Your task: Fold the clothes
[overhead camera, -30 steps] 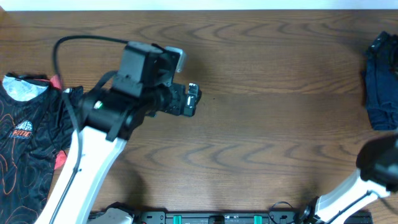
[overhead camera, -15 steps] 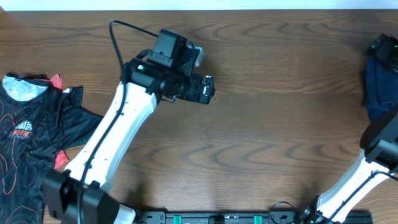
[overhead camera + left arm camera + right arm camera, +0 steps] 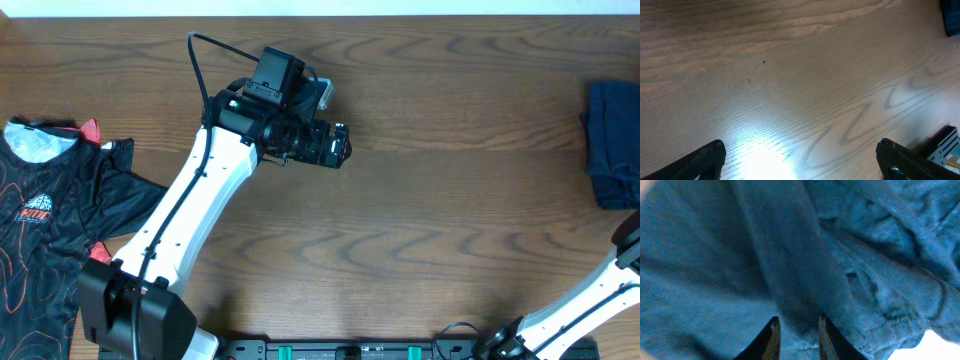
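Observation:
The clothes, a dark navy-blue garment, lie bunched at the table's right edge. They fill the right wrist view, wrinkled and folded over themselves. My right gripper has its two fingers drawn close above that navy fabric. Overhead shows only its white arm, not the gripper itself. My left gripper hovers over bare wood left of centre, far from the clothes. In the left wrist view it stands wide open with nothing in it. A navy corner shows at the top right.
A black shirt with an orange line pattern lies spread at the left edge. The wooden table stretches between the two garments. A dark rail with green fittings runs along the front edge.
The left arm swung right and away from the black shirt. The right gripper's fingers narrowed above the navy fabric, and the garment's top edge now lies flatter.

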